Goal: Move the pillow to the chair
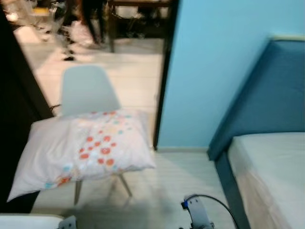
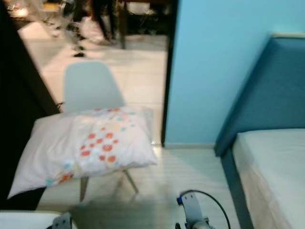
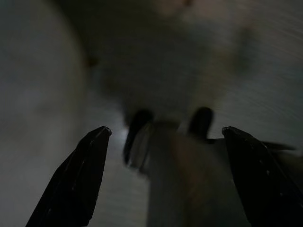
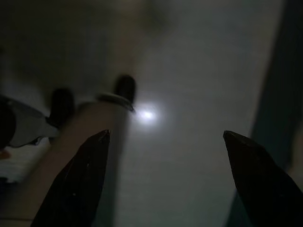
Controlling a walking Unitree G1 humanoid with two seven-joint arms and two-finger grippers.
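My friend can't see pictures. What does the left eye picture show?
A big white pillow with orange and blue dots lies on the seat of a pale chair. Beside it stands a light blue wall, and a blue bed is on the right.

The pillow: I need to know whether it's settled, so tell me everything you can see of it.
The pillow is a soft white cushion with a patch of red, orange and teal dots across its middle. It looks like plump fabric. It lies flat on the seat of the white chair, against the backrest, its corners hanging past the seat on both sides. Nothing else touches it. The picture is slightly blurred.
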